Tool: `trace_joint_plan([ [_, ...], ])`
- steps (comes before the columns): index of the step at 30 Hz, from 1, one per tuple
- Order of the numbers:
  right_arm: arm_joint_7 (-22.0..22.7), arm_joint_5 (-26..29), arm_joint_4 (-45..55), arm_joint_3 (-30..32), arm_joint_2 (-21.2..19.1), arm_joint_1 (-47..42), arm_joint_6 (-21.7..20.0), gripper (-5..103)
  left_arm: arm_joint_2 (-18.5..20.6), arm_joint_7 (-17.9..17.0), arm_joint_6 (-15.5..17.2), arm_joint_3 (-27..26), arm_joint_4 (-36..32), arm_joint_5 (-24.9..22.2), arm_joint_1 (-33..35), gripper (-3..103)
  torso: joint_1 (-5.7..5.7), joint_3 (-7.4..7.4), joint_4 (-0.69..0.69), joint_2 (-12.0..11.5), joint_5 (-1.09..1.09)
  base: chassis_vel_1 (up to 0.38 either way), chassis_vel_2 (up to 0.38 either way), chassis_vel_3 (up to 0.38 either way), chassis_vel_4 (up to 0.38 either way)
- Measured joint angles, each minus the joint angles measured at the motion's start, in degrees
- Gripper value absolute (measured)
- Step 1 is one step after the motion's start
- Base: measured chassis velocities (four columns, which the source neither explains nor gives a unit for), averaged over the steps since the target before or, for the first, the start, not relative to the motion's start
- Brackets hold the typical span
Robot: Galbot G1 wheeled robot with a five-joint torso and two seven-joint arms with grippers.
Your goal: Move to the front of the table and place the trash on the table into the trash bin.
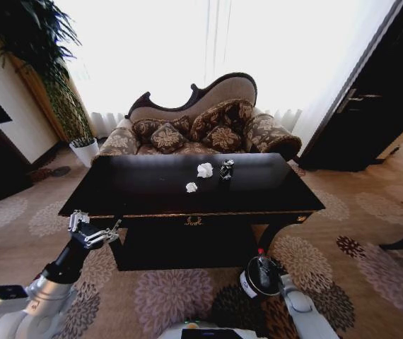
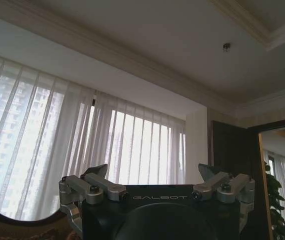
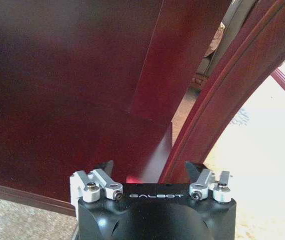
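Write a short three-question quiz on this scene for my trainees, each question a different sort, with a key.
1. True or false: the two paper wads already lie in the trash bin.
2. Multiple choice: where is the left gripper? A) beside the table's front left corner, open; B) over the sofa; C) shut on the dark can-like object.
3. Fill in: the trash bin stands on the ___ in front of the table, by the right arm.

Key: 1 false, they lie on the table; 2 A; 3 carpet.
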Motion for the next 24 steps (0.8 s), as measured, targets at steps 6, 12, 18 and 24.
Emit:
trace_joint_plan([
  [6,-0.2,1.5,1.1,-0.5,0.5,-0.9,-0.4,99,0.4,0.0,-0.1,-0.2,0.0,-0.1,0.1,100,0.00,0.00,0.00,0.0,0.00,0.000,0.000,0.000,0.000],
  [12,-2.0,1.9,3.6,-0.7,1.0,-2.9,-0.2,100,0.4,0.0,-0.1,-0.2,0.0,-0.3,-0.1,100,0.00,0.00,-0.01,0.0,0.00,0.000,0.000,0.000,0.000],
  [18,-5.0,1.8,10.8,-1.5,2.7,-7.2,1.0,100,-0.5,-0.1,0.0,0.3,-0.5,-0.7,-0.5,100,0.00,0.00,0.00,0.0,-0.01,0.000,0.000,0.000,0.000],
  [24,-13.7,0.5,22.0,-1.2,5.1,-13.1,4.1,100,-0.8,-0.1,-0.1,0.4,-0.2,-0.8,-0.8,100,0.00,0.00,0.00,0.0,-0.01,0.000,0.000,0.000,0.000],
])
